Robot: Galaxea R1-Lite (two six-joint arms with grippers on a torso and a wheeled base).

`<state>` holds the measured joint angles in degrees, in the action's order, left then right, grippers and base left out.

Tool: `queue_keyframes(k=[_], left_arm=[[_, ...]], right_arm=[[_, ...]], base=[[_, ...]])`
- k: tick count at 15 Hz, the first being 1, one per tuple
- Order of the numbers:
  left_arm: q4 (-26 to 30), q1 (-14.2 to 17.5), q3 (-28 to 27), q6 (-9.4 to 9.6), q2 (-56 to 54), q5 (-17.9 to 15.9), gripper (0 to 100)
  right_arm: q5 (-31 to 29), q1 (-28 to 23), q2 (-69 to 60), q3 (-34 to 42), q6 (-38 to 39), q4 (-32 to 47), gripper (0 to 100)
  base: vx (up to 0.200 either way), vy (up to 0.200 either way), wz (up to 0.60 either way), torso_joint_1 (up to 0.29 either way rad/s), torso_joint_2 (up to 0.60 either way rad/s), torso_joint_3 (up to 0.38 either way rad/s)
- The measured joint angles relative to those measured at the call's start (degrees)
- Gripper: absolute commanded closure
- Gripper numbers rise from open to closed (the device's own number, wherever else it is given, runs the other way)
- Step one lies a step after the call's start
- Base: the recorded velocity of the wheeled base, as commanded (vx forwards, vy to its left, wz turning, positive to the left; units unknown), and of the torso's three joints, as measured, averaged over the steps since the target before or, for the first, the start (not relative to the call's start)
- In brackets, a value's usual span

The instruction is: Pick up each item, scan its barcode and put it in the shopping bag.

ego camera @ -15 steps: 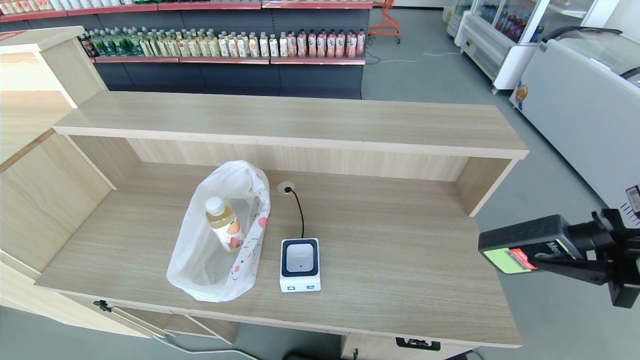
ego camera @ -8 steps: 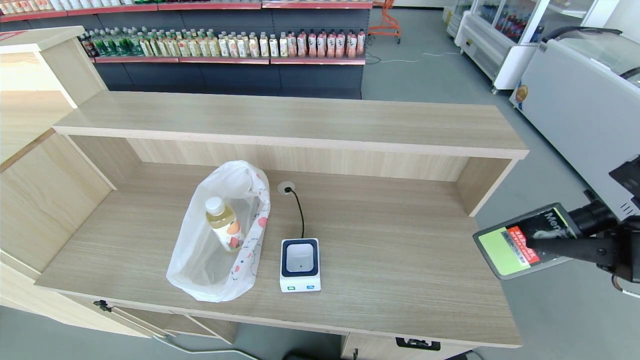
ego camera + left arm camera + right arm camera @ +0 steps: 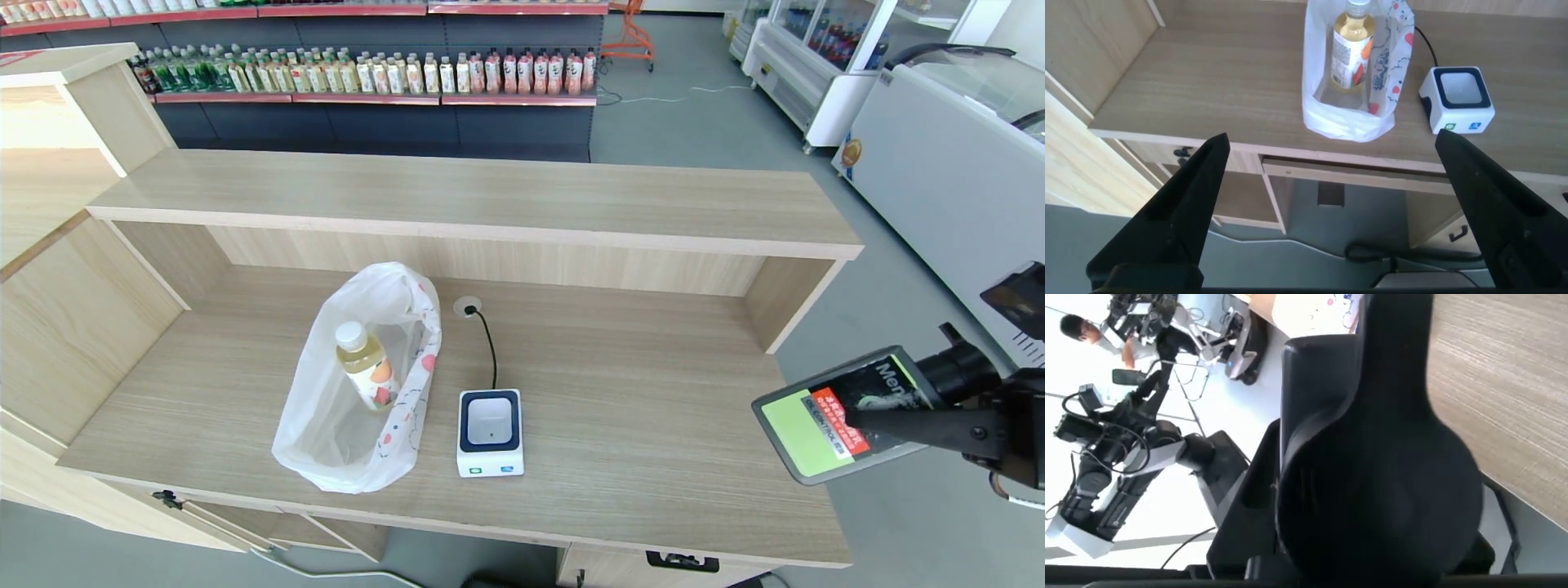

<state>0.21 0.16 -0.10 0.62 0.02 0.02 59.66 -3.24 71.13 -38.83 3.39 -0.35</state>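
Wooden checkout counter (image 3: 653, 408) is carrying a translucent white plastic shopping bag (image 3: 326, 441), with a pale-yellow drink bottle (image 3: 366, 365) already standing inside, just beside a white, dark-framed barcode scanner (image 3: 489, 432). By the counter's right end, the right gripper (image 3: 865, 412) is clamping a dark flat pack with a green and red label (image 3: 816, 425) in the air; I judge it is awaiting scanning and bagging. The left gripper (image 3: 1331, 139) is hanging before the counter, jaws wide apart.
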Motion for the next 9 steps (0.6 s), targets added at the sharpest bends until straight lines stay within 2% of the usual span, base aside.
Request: queue_keyframes(k=[4,7,9], left_arm=[[0.00,0.00,0.00,0.02,0.00,0.00,0],[0.00,0.00,0.00,-0.09,0.00,-0.02,0],[0.00,0.00,0.00,-0.95,0.00,-0.02,0]], right_arm=[[-1.26,0.07,-0.93,1.26,0.13,-0.13,100],[-2.77,0.02,-2.00,2.94,0.30,-0.20,100],[-2.82,0.05,-2.01,2.73,0.33,-0.29,100]], base=[[0.000,0.000,0.00,0.000,0.00,0.000],[0.000,0.200,0.00,0.002,0.00,0.001],[0.000,0.200,0.00,0.002,0.00,0.005]])
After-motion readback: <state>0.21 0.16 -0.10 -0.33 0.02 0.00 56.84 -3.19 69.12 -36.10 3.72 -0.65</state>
